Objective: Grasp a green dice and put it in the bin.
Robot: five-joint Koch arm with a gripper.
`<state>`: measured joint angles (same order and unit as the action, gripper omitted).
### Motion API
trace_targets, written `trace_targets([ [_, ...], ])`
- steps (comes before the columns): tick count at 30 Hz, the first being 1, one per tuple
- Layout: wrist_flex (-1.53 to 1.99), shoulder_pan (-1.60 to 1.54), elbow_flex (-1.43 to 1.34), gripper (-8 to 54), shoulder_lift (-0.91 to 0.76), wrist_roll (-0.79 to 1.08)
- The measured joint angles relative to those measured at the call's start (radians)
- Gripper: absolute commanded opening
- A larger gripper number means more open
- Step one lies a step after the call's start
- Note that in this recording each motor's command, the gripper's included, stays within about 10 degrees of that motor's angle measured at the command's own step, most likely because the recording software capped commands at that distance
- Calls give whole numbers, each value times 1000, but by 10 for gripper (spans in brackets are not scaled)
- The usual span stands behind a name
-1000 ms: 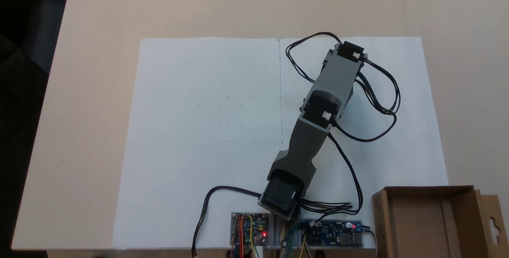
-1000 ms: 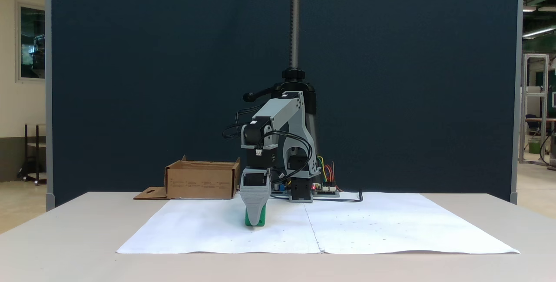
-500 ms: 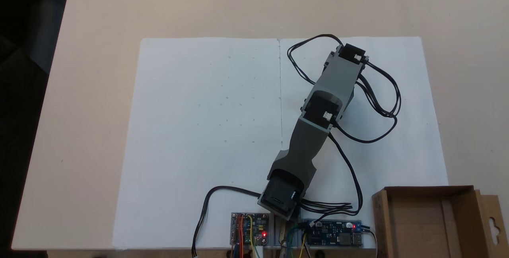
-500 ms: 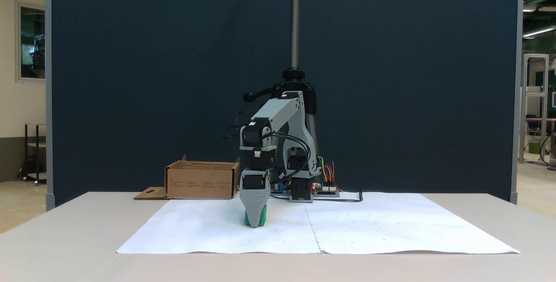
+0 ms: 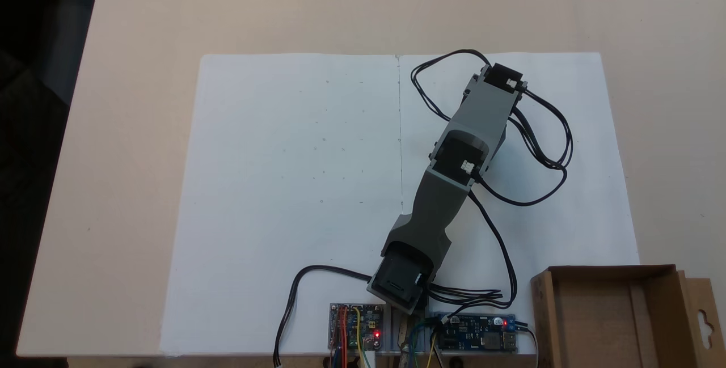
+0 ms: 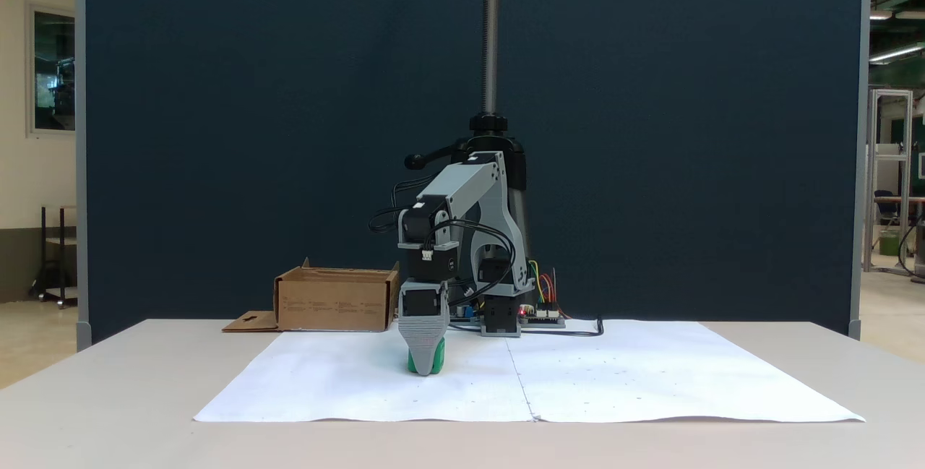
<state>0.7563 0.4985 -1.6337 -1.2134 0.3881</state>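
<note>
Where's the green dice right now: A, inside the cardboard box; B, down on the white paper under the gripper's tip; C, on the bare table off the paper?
B: in a fixed view the green dice sits on the white paper at the gripper tip, apart from the cardboard box.

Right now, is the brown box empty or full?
Empty: from above, the shallow brown cardboard box shows only its bare floor; the small green cube sits outside on white paper.

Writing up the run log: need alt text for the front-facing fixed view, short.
A grey Koch arm reaches down so its gripper is at the white paper sheet, with the green dice showing behind the front jaw. The cardboard bin sits further back to the left, in front of a dark blue screen.
</note>
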Motion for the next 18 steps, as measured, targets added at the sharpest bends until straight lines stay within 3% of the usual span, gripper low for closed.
trace_targets([
  [18,-170,249,-5,121,-463,-48],
])
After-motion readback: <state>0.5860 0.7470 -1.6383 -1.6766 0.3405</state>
